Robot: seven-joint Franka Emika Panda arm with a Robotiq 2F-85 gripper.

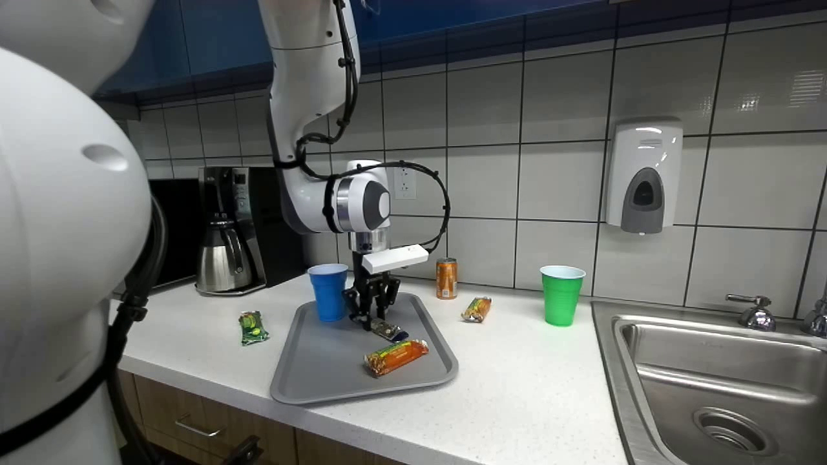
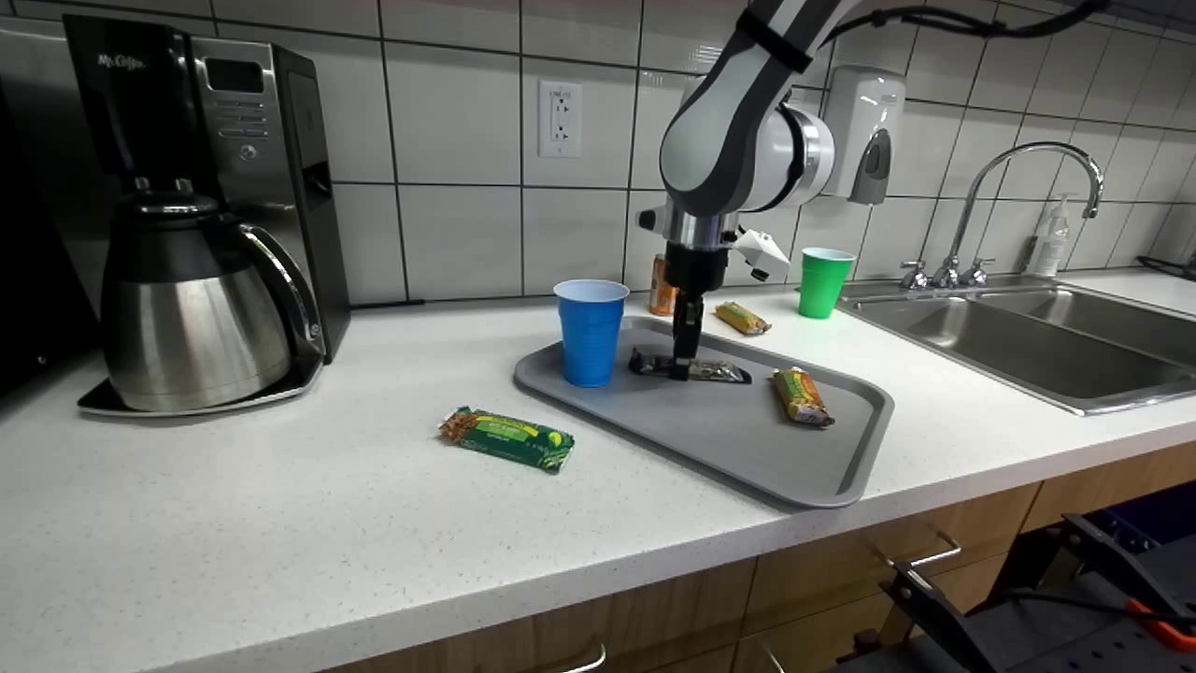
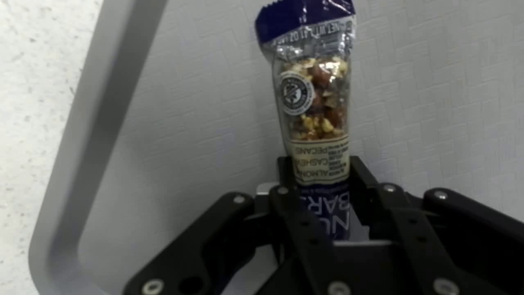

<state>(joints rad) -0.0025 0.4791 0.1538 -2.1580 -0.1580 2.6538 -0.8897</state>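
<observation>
Closest in the wrist view, the black gripper clasps the nut bar across its width. The bar appears to lie flat on the gray tray, toward its far side, so the grasp looks made but lifting not yet done. Also on the tray are a blue cup at left and an orange-wrapped bar nearer and to the right. Off the tray, on the counter, are a green-wrapped bar at left and a green cup at far right.
</observation>
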